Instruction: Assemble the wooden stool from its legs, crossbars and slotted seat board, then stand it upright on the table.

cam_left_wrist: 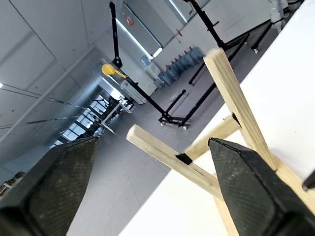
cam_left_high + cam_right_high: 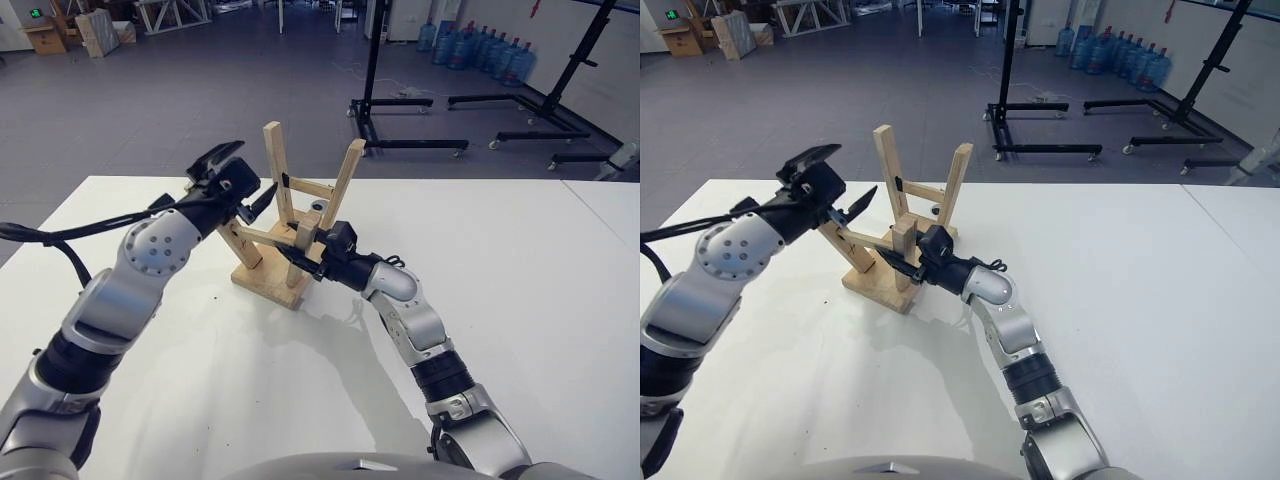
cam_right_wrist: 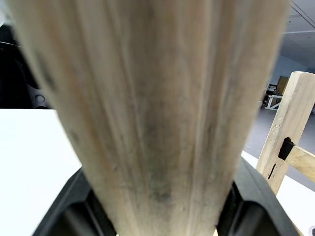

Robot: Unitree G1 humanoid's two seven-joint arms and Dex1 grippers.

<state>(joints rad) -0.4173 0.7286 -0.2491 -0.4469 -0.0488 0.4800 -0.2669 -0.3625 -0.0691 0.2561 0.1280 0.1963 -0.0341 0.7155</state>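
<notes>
The wooden stool (image 2: pixel 290 225) stands upside down on the white table (image 2: pixel 520 300), its seat board (image 2: pixel 268 282) flat on the surface and its legs pointing up. Crossbars (image 2: pixel 312 187) join the legs. My right gripper (image 2: pixel 310 262) is shut on the near leg (image 3: pixel 147 98), well above the seat board; dark fingers (image 3: pixel 64 211) show on either side of the wood. My left gripper (image 2: pixel 240 180) hovers open at the stool's left side, above the left leg (image 2: pixel 240 245). In the left wrist view, a far leg (image 1: pixel 236 98) and a crossbar (image 1: pixel 167 155) lie between its fingertips (image 1: pixel 251 191).
Black wheeled stands (image 2: pixel 400 110) and blue water bottles (image 2: pixel 480 45) are on the floor beyond the table's far edge. A second table joins at the right (image 2: pixel 600 210). A black cable (image 2: pixel 60 240) trails from my left arm. Bare tabletop lies to the right and front.
</notes>
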